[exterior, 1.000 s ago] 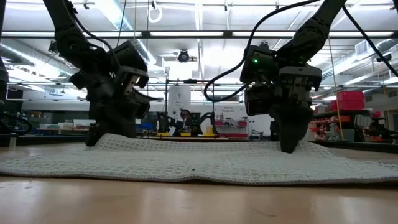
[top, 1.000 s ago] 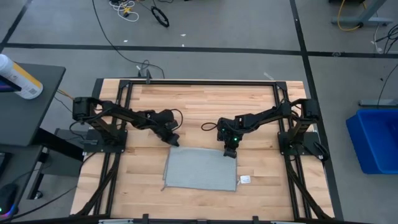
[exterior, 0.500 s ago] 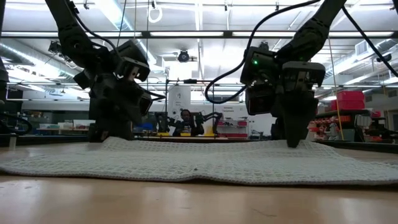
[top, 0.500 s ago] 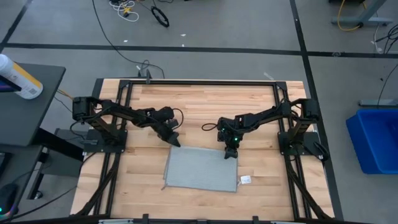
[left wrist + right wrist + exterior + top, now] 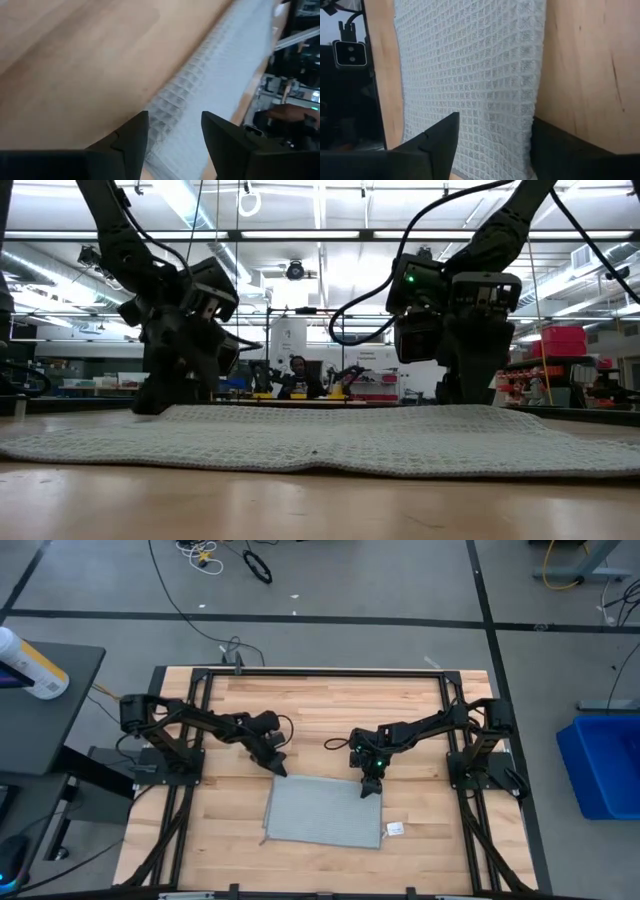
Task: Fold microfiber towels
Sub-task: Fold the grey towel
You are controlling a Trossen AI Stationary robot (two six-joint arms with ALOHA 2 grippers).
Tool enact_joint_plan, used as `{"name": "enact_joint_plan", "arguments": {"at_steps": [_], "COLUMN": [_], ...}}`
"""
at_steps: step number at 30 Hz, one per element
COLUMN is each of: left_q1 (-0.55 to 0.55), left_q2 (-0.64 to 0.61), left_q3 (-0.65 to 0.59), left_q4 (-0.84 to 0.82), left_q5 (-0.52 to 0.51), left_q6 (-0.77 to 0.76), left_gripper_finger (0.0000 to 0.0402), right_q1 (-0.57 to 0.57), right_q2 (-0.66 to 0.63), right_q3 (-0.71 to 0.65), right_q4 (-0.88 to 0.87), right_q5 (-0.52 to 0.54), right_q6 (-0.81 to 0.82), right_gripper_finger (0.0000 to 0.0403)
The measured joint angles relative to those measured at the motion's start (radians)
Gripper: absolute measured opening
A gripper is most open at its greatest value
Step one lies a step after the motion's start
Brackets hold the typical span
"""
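The wooden table (image 5: 320, 710) carried the microfiber towel (image 5: 325, 812) flat on its near half, midway between the two arm bases. The cloth lay as a rectangle with its long axis running side to side, from the left arm's side to the right arm's, and its small white tag (image 5: 394, 828) sat just off the near right corner. It looked already doubled, though the layers cannot be told apart from above.

Both arms reached in from the table's left and right sides and met the towel along its far long edge, so the cloth stretched away from the fingers toward the near edge of the table. The left gripper (image 5: 279, 769) hung over the far left corner and the right gripper (image 5: 369, 785) over the far right corner, each about equally close to its own corner.

In the left wrist view the left gripper's fingers (image 5: 131, 136) stood apart with the towel's corner lying free between them, nothing pinched. In the right wrist view the right gripper's fingers (image 5: 440, 137) were likewise spread, straddling the towel's edge without holding it.

Any further fold would likely bring the short ends together, so each arm would need a fresh grip.
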Motion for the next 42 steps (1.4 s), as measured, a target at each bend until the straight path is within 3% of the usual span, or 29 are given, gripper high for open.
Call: {"name": "enact_joint_plan", "arguments": {"at_steps": [10,20,25,29,36,42], "left_q1": [0.016,0.079,0.105,0.123,0.133,0.127], "left_q2": [0.023,0.023,0.023,0.04,0.041,0.1], "left_q3": [0.003,0.015,0.092,0.165,0.22,0.217], "left_q4": [0.002,-0.017,-0.039,-0.155,-0.246,-0.307], "left_q5": [-0.021,-0.049,-0.081,-0.11,-0.074,-0.019], "left_q6": [0.022,0.073,0.112,0.203,0.284,0.306], "left_gripper_finger": [0.0194,0.0194,0.0194,0.0194,0.0194,0.0194], "right_q1": [0.0,0.0,0.0,0.0,0.0,0.0], "right_q2": [0.002,0.002,0.002,0.002,0.002,0.002], "right_q3": [0.0,-0.001,-0.001,-0.001,-0.001,-0.001], "right_q4": [0.0,-0.002,-0.001,-0.001,-0.003,-0.004], "right_q5": [-0.001,-0.018,-0.022,-0.018,-0.014,-0.016], "right_q6": [0.0,0.008,0.008,0.008,0.003,0.002], "right_gripper_finger": [0.0184,0.0217,0.0228,0.0216,0.0188,0.019]}}
